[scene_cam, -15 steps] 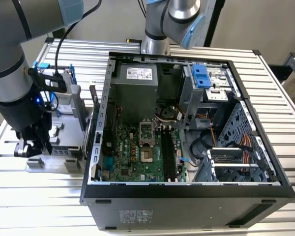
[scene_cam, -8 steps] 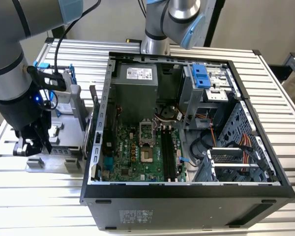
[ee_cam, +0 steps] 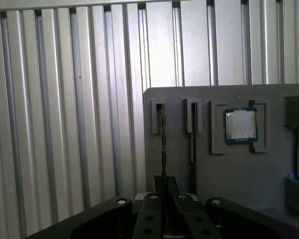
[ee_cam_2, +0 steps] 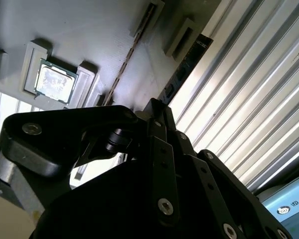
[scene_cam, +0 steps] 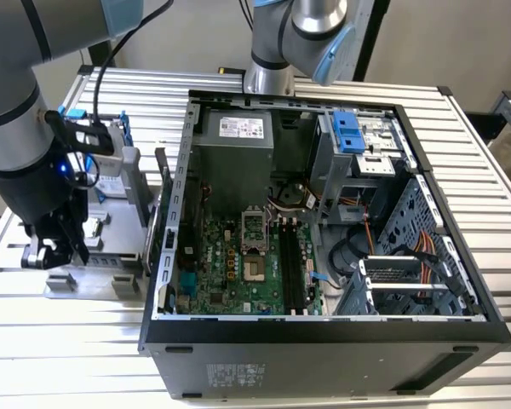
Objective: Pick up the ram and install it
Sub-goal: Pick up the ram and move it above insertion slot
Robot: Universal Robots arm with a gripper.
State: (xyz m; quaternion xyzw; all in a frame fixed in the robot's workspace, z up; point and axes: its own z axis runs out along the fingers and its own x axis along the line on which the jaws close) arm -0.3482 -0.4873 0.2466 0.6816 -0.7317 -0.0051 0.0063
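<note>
In the first wrist view the ram (ee_cam: pixel 163 142) is held on edge as a thin dark stick above the grey holder (ee_cam: pixel 229 174), over the slot nearest the holder's edge. My gripper (ee_cam: pixel 164 191) sits right over its near end, fingers drawn together on it. In the second wrist view the same ram (ee_cam_2: pixel 187 67) runs dark and bluish up to the fingertips (ee_cam_2: pixel 157 117). The exterior view shows my gripper (scene_cam: pixel 55 249) low over the holder (scene_cam: pixel 111 260), at the exterior view's left of the open computer case (scene_cam: pixel 324 332).
A second thin stick (ee_cam: pixel 193 142) stands in the neighbouring slot, and a square silver processor chip (ee_cam: pixel 240 124) lies in a recess beyond. The motherboard (scene_cam: pixel 230 264) with long black memory slots (scene_cam: pixel 291 264) lies in the case. A ribbed metal table (ee_cam: pixel 65 124) surrounds everything.
</note>
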